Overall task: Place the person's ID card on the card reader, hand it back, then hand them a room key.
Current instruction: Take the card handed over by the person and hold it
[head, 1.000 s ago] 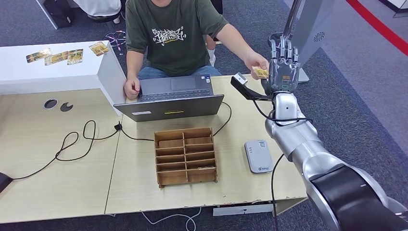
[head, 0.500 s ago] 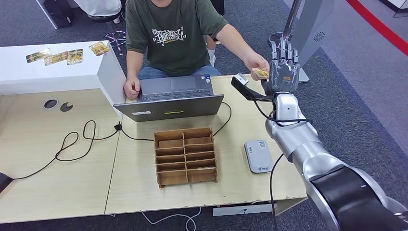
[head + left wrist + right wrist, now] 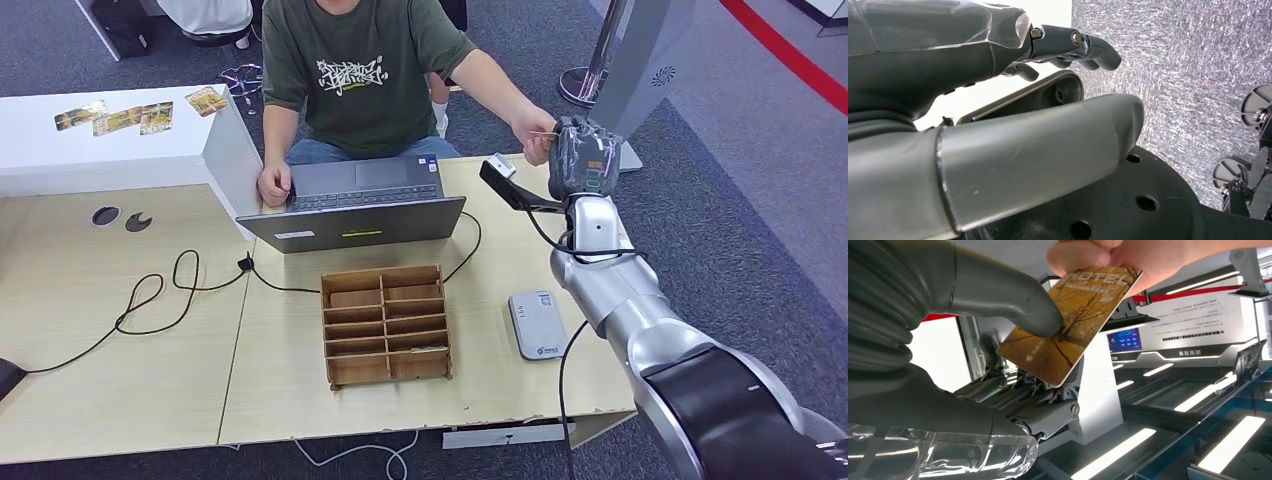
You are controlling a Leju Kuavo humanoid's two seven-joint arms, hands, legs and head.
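Note:
My right hand [image 3: 582, 160] is raised at the table's far right corner, its fingers curled over a golden card [image 3: 1073, 325] printed with "HOTEL". In the right wrist view my thumb [image 3: 1013, 295] presses on the card's face, with my fingers behind it. The person's hand [image 3: 530, 128] still pinches the card's other end [image 3: 1128, 255]. In the head view the card shows as a thin edge [image 3: 545, 133] between the two hands. The grey card reader [image 3: 537, 323] lies on the table near my right forearm, with nothing on it. My left hand [image 3: 998, 125] hangs with its fingers apart and holds nothing.
A seated person in a green shirt rests their other hand on an open laptop [image 3: 355, 205]. A wooden slotted organizer [image 3: 386, 325] sits mid-table, left of the reader. Black cables [image 3: 160, 295] trail across the left side. Several golden cards [image 3: 130, 115] lie on the white counter at far left.
My right hand's fingers, held upright beside the card earlier, have folded down over it. The person's hand has stayed at the card.

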